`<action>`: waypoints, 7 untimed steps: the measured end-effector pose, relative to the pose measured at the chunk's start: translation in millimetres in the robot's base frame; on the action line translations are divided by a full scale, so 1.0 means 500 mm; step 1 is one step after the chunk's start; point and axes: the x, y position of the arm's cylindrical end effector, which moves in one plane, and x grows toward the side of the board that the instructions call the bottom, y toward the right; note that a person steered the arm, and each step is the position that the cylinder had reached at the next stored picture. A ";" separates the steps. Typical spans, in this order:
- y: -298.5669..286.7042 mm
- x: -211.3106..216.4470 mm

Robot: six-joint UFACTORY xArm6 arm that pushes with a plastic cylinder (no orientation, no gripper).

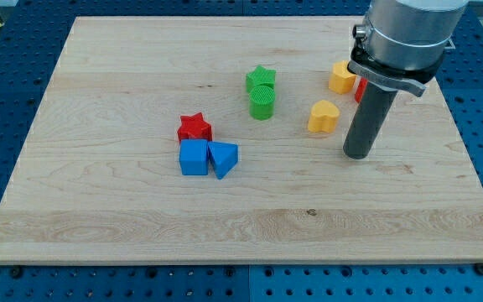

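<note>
My tip (pixel 358 154) rests on the wooden board (pixel 124 210) at the view's right, touching no block. Nearest to it is a yellow heart-shaped block (pixel 324 117), a short way up and to the left. A second yellow block (pixel 341 76) lies above that one, and a red block (pixel 360 91) peeks out from behind the rod beside it. Near the middle, a green star (pixel 261 80) sits against a green cylinder (pixel 262 102). Further left, a red star (pixel 194 128) stands just above a blue cube (pixel 194 157) and a blue triangular block (pixel 223 158).
The board lies on a blue perforated table (pixel 476 101). The arm's grey body (pixel 409 33) hangs over the board's upper right corner.
</note>
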 end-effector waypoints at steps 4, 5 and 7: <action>-0.030 -0.042; -0.005 -0.043; 0.018 -0.043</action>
